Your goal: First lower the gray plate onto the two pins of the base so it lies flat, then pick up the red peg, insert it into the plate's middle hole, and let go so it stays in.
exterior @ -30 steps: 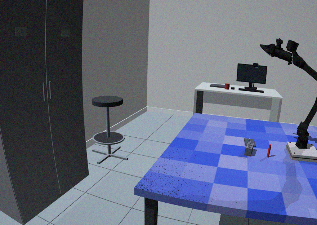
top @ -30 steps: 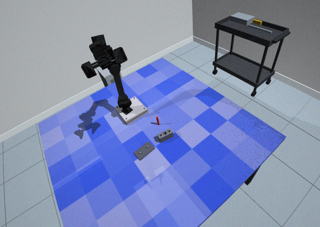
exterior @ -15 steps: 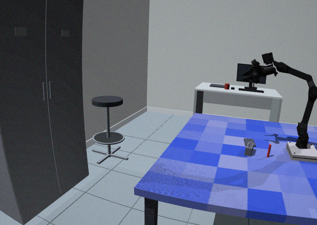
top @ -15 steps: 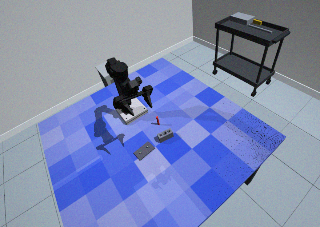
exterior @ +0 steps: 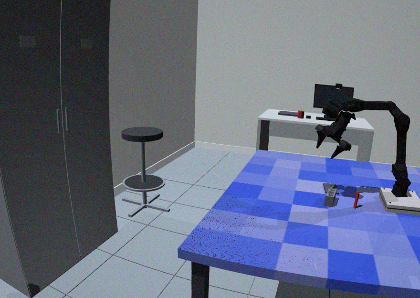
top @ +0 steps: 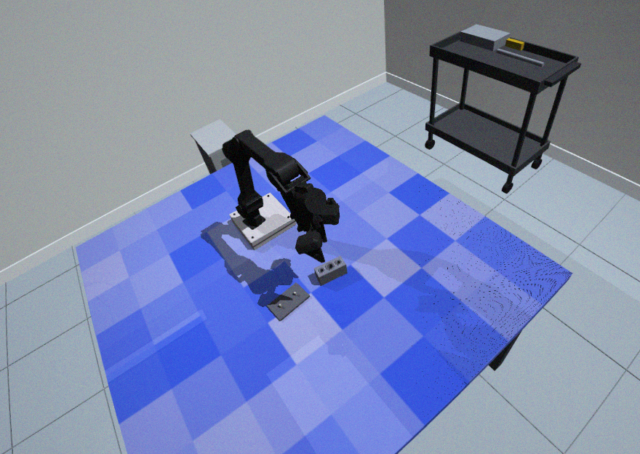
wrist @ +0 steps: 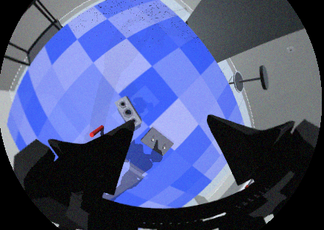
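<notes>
The gray plate (top: 332,276) (exterior: 328,200) (wrist: 125,107) is a thick block with three holes facing up. It stands on the table beside the base, not on it. The dark gray base (top: 288,302) (exterior: 327,185) (wrist: 158,141) lies flat with two bare pins pointing up; the plate hides part of it in the exterior view. The red peg (exterior: 356,199) (wrist: 96,131) stands upright on the table between the plate and the arm's mount, hidden behind the arm in the top view. My gripper (exterior: 325,153) (wrist: 171,122) is open and empty, well above the plate and base, its fingers pointing down at a slant.
The blue checkered table (top: 176,395) (exterior: 308,235) carries the arm's white mount (top: 266,235) (exterior: 403,205). Beyond the table stand a cart (top: 480,144), a stool (exterior: 141,133), a dark cabinet (exterior: 31,101) and a desk (exterior: 280,122) with a monitor (exterior: 325,94).
</notes>
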Available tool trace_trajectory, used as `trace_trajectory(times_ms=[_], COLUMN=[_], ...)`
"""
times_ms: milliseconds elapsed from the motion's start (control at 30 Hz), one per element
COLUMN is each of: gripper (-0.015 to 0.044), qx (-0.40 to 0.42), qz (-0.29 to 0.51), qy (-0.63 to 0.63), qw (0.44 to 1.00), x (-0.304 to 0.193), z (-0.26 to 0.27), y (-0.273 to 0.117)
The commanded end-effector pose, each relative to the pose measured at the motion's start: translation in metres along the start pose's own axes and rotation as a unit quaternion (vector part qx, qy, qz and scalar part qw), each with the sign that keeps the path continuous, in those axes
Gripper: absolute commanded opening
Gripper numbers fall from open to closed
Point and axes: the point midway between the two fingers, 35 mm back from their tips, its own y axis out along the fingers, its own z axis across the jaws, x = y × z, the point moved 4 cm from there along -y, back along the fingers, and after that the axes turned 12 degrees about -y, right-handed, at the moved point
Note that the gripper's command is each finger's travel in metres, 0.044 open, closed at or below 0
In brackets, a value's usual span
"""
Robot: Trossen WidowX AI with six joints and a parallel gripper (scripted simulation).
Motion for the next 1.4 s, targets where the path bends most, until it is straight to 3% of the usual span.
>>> trace_trajectory(times_ms=[0,100,500,700,1367], gripper=[0.0440,0.0440,0.0440,0.0440,0.0440], qx=[0.149,0.198,0.198,0.198,0.198], qz=[0.057,0.069,0.069,0.068,0.068], qy=[-0.156,-0.206,-0.206,-0.206,-0.206], qw=[0.975,0.956,0.956,0.956,0.956], x=[0.004,0.004,0.009,0.000,-0.005], z=[0.052,0.070,0.068,0.088,0.097], y=[0.041,0.049,0.054,0.112,0.136])
